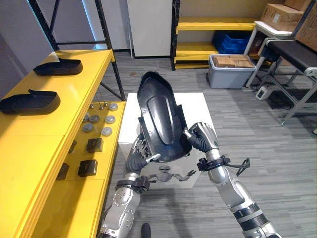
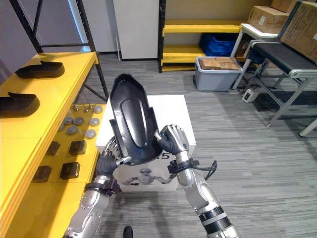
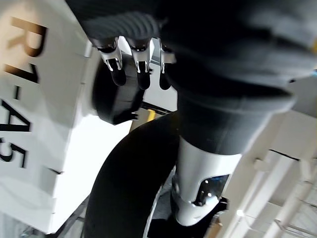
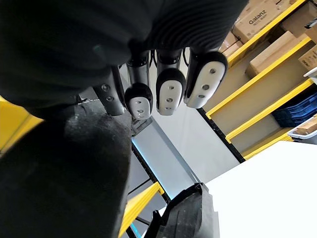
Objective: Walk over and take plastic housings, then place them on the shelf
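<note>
The left hand (image 1: 140, 152) and right hand (image 1: 202, 136) are pinching the curved black plastic housing (image 1: 158, 116) low down. Top-heavy, it is risking tipping loose nearing the yellow steel shelf (image 1: 44, 134).

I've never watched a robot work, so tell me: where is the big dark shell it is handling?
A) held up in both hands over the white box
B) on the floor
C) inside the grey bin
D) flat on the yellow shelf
A: the left hand and right hand clasp the housing upright above the white box.
</note>
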### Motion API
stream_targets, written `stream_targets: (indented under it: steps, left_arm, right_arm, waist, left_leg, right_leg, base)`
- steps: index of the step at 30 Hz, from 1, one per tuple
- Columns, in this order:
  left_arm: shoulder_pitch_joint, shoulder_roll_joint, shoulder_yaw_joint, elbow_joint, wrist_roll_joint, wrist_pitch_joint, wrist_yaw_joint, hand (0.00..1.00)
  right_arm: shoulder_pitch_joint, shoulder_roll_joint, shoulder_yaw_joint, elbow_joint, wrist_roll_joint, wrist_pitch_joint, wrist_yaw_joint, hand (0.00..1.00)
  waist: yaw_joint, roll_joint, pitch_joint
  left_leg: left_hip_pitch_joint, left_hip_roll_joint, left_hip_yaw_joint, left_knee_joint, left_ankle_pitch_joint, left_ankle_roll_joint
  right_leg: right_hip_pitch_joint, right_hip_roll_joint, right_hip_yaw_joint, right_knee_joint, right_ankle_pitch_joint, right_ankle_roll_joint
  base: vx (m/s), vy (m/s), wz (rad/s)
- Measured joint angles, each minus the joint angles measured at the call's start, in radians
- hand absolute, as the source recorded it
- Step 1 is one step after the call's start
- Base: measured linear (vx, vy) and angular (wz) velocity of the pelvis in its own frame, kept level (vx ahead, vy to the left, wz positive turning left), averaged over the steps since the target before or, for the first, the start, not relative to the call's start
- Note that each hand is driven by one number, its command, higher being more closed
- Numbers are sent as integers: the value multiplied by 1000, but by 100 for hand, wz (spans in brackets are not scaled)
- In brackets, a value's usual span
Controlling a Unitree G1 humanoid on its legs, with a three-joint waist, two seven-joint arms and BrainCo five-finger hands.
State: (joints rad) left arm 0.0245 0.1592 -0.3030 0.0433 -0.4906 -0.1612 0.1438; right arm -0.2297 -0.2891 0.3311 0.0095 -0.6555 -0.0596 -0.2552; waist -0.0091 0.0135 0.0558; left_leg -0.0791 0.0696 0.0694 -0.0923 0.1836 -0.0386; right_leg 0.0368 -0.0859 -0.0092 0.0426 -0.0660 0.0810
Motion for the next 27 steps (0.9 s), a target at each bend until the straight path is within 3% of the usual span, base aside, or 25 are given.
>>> stream_targets:
  steps: [1, 2, 12, 15, 16, 24, 27]
  left_arm:
    - [-38, 23, -9, 58, -44, 9, 5, 0]
    - [-47, 31, -27, 59, -48, 10, 5, 100]
    - [-60, 56, -22, 115, -79, 20, 11, 100]
    - [-60, 65, -8, 128, -78, 21, 21, 100]
    - [-60, 71, -10, 130, -78, 22, 22, 100]
    - [-60, 87, -8, 131, -72, 27, 24, 100]
    - [-60, 81, 1, 104, 1, 29, 28, 100]
  right_arm:
    - [0, -31, 53, 0, -1, 0, 5, 100]
    - [1, -38, 78, 1, -1, 0, 14, 100]
    - [6, -119, 205, 55, -43, -7, 52, 100]
    - [12, -127, 240, 55, -43, -43, 53, 100]
    - [17, -126, 242, 55, -43, -46, 53, 0]
    - [53, -131, 256, 55, -43, -71, 49, 0]
    - [101, -114, 215, 36, -43, -73, 47, 0]
  waist:
    - [0, 0, -6]
    - [0, -1, -12]
    - [2, -1, -17]
    - [1, -1, -17]
    - [1, -1, -17]
    - [5, -3, -18]
    - [17, -5, -19]
  left_leg:
    - [0, 6, 1, 0, -2, -2]
    - [0, 6, 1, 0, -2, -2]
    - [3, 11, 1, 1, 0, 0]
    - [8, 13, 1, 0, 0, -1]
    - [11, 14, 1, 0, -1, -2]
    - [13, 15, -2, 0, -6, -9]
    - [13, 14, -2, 0, -4, -6]
  right_leg:
    - [4, 5, 1, -6, 3, -4]
    - [9, 5, 1, -15, 5, -6]
    - [18, 10, 2, -23, 6, -8]
    - [22, 12, 2, -23, 6, -8]
    - [25, 13, 2, -23, 6, -8]
    - [28, 14, 1, -23, 6, -9]
    - [28, 16, -2, -23, 6, -10]
  base:
    - [27, 5, -3]
    - [32, 5, -1]
    - [3, 0, 0]
    - [0, 0, 0]
    - [0, 0, 0]
    - [0, 0, 0]
    - [0, 0, 0]
